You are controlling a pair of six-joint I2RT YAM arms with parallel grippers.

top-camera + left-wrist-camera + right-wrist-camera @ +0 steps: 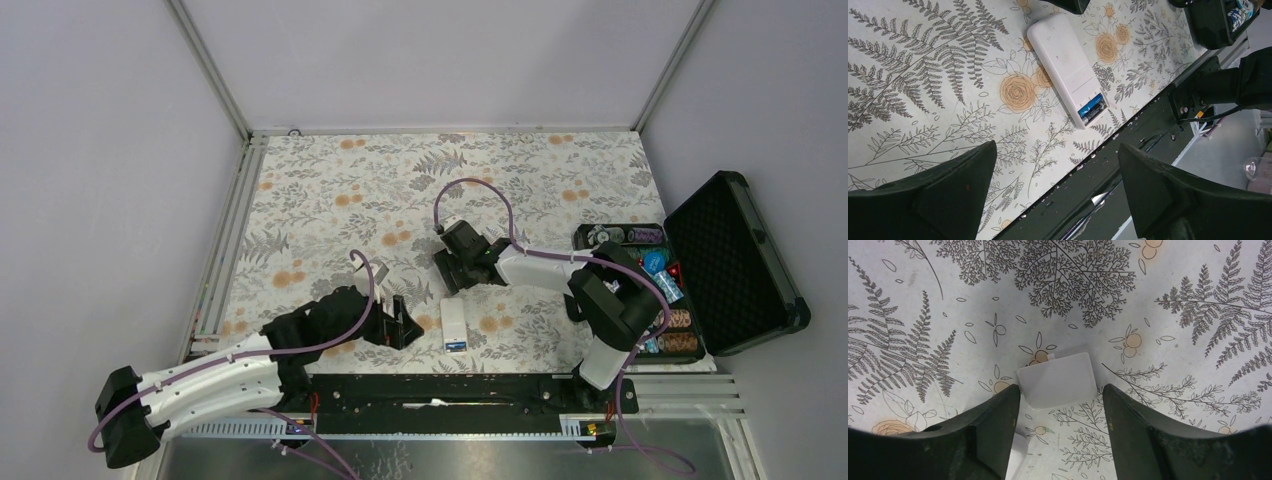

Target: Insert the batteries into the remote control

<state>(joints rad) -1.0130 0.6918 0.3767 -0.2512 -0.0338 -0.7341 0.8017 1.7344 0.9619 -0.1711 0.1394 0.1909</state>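
Batteries [1091, 108] already sit side by side in the open compartment at the near end of the remote control [1065, 60], which lies with its back up on the flowered table [330, 190], between the two arms. What seems left is to close it: the loose white battery cover [1057, 380] lies flat on the table just beyond the remote. The right gripper [1060, 390] is low over this cover with its jaws apart on either side of it, a thin gap showing, so I judge it unclamped. The left gripper [1057, 146] hovers near the remote, spread wide and empty.
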